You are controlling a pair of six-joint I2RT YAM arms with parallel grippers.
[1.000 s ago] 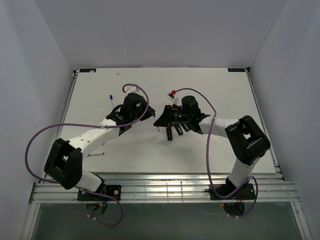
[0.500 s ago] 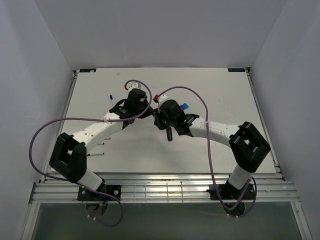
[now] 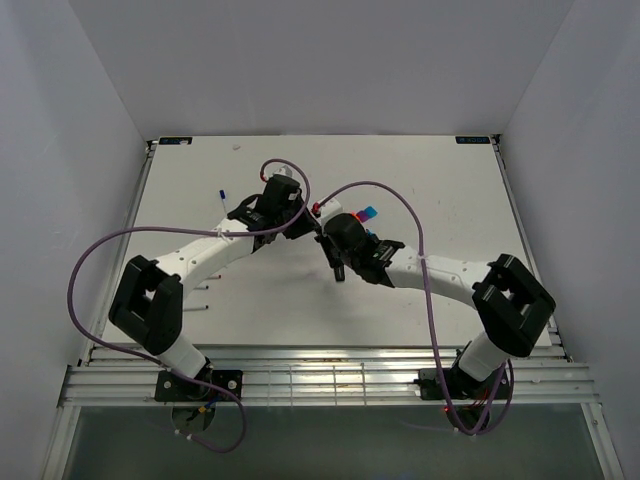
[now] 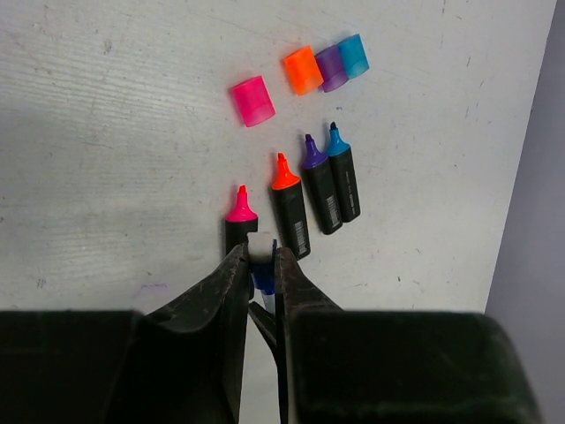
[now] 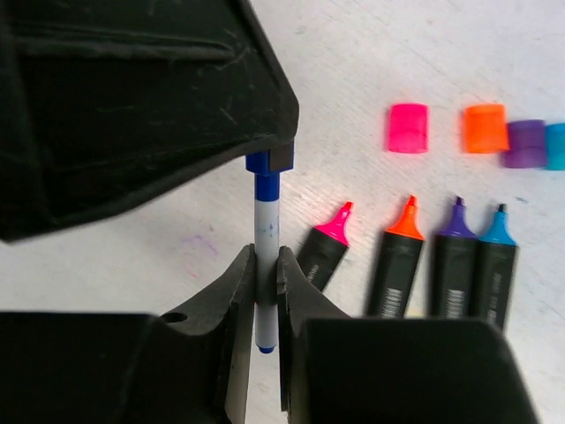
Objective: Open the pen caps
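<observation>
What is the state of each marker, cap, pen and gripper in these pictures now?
pink marker: uncapped, lying
orange marker: uncapped, lying
purple marker: uncapped, lying
blue marker: uncapped, lying
pink cap: off, loose
orange cap: off, loose
purple cap: off, loose
cyan cap: off, loose
white pen: capped, held by both grippers
blue cap: on the white pen
left gripper: shut on blue cap
right gripper: shut on white pen

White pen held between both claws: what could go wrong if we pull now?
1. The right claw pinches only the slim body of the white pen; it may slide out before the blue cap, held by the left claw, lets go.
2. The uncapped pink marker lies close by the claws; a jerk or drop could knock it.
</observation>
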